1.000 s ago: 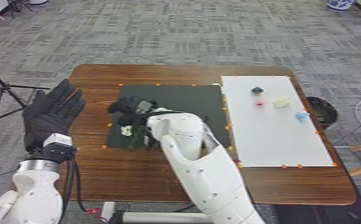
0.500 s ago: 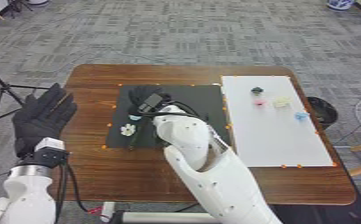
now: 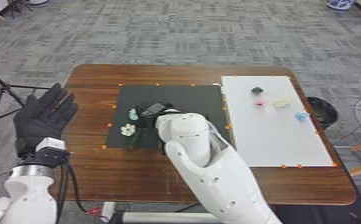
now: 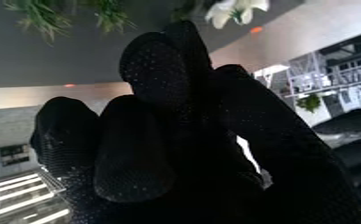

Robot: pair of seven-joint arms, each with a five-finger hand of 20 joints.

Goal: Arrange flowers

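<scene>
Right hand (image 4: 132,155): fingers curled, nothing seen held; located 1 o'clock from white flower (image 3: 128,130), which lies on black mat (image 3: 187,92). Flower presumably light, petals soft, easily crushed. Suggested hold: gentle pinch on stem (image 3: 133,143), 6 o'clock of bloom.

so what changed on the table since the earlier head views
The right hand has moved rightward from the left edge of the black mat, uncovering the pale blue flower; whether it let go of anything is unclear. The left hand has shifted slightly left. The white flower stayed put, as did the pink flower and yellow flower on the white board.
</scene>
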